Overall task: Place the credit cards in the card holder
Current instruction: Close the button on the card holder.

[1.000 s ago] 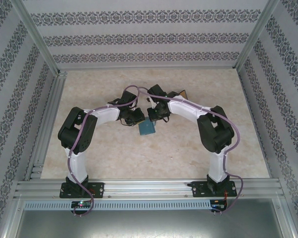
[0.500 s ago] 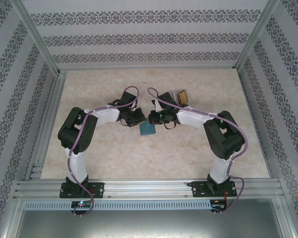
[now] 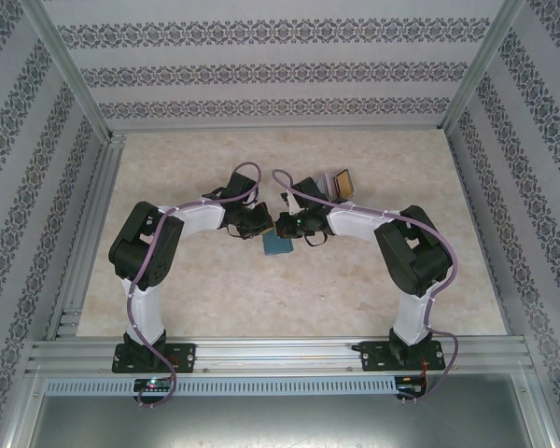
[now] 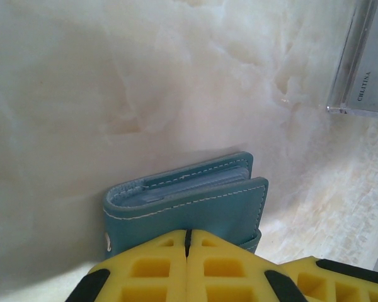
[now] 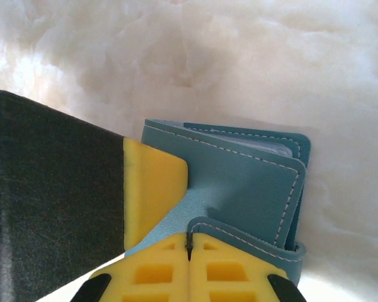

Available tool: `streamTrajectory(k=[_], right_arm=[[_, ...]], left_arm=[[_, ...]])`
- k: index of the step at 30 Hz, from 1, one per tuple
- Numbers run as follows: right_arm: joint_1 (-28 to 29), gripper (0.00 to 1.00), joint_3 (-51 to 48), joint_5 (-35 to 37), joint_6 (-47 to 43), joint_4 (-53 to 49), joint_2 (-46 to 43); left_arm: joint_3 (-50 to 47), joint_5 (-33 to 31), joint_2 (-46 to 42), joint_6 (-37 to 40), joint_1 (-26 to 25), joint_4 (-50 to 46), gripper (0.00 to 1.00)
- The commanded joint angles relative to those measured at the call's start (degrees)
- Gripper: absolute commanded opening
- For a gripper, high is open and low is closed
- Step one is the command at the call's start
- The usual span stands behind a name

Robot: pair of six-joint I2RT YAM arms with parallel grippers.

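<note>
While card holder (image 4: 195, 207) lies half-folded, left fingers (image 4: 167, 251), right fingers (image 5: 211, 251) both pressed shut; tips touching it

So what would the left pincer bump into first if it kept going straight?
The teal card holder. It lies right in front of the left pincer, probably touching its shut tips, though depth is hard to judge.
</note>
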Motion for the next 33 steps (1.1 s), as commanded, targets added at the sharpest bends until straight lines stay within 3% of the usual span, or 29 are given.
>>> streamTrajectory(k=[1,19,33], right_arm=[[0.27,0.03,-0.46,1.49,-2.00,-2.72,-3.08],[1.26,0.03,1.12,-1.37,-1.77,-3.21,0.47],[1.70,0.03,1.61,1.57,-4.38,-7.89,1.65]], left_arm=[[-2.64,-1.08,2.50,-0.49,-0.55,-5.70,0.02],[-2.19,-1.17,2.75,-0.35,-0.55,-6.14,0.01],[-1.71,-1.30,2.78,-0.18,-0.55,-6.58,0.01]])
